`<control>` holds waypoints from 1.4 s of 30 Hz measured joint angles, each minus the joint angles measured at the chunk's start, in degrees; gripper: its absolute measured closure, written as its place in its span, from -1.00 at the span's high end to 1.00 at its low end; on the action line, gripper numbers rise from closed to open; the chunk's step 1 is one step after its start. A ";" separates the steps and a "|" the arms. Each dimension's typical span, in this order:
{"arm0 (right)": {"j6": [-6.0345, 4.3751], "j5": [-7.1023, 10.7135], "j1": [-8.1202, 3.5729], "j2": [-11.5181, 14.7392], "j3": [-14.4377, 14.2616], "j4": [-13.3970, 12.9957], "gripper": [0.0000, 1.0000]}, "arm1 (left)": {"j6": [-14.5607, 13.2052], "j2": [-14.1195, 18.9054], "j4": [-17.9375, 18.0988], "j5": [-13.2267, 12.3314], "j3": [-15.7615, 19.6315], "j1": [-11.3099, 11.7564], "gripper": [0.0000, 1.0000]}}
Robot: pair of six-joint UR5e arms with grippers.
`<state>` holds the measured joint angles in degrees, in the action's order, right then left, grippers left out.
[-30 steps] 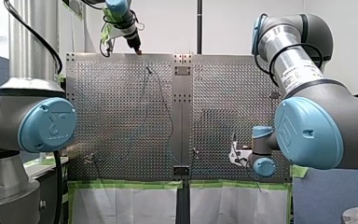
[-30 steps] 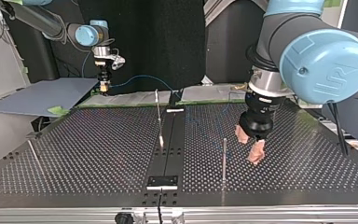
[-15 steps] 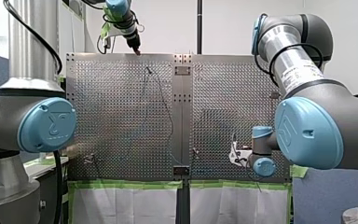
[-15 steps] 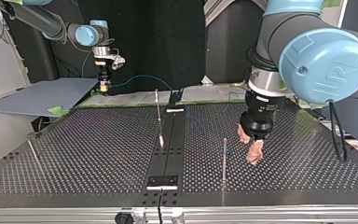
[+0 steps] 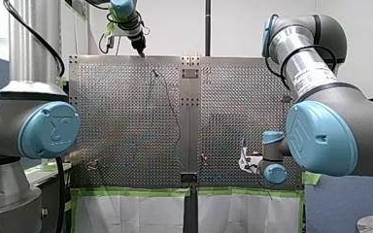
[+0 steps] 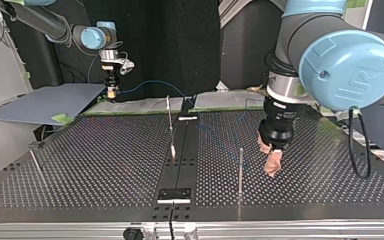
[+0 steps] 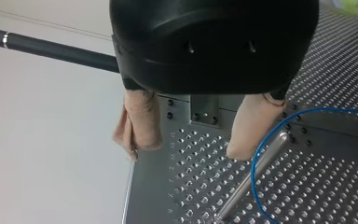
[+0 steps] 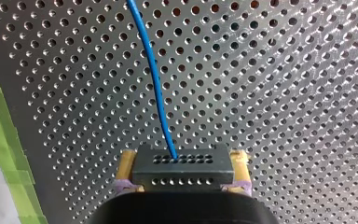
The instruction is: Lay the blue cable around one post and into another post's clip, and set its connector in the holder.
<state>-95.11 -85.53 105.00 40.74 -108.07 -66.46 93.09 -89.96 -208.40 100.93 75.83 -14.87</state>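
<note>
Right now the robot's two big arms split the job. Its left arm (image 6: 347, 70) reaches down just off the centre rail (image 6: 189, 150), and its jaws hang wide open with nothing in them, one beige pad (image 7: 249, 135) just beside a slim metal post (image 7: 251, 178). Its right arm (image 6: 55, 25) works well out from the rail on the other side, jaws shut firmly on the black connector (image 8: 182, 170) between yellow pads (image 8: 127, 161). The blue cable (image 8: 155, 81) leaves the connector, crosses toward the rail and bends close against the post; whether it truly hooks round I cannot tell. To my eye, routing round the post is the step in hand. Done well, the right jaws would hold only light tension so the bend does not ride up off the post's top, while the left jaws close low on the cable alone, clear of the metal. The connector is not yet in any holder. Underneath lies a perforated steel worktop (image 6: 90, 165), slippery-looking, edged with green tape (image 5: 126, 191); beyond the rail's end a black curtain (image 6: 180, 45) closes off the room.
</note>
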 joint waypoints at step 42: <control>0.09 0.00 0.13 0.01 0.01 0.15 -1.00 | -0.40 -0.03 0.03 0.00 0.05 -0.43 1.00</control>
<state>-95.03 -85.53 105.13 40.75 -108.06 -66.30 92.70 -89.99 -208.37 100.94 75.87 -15.30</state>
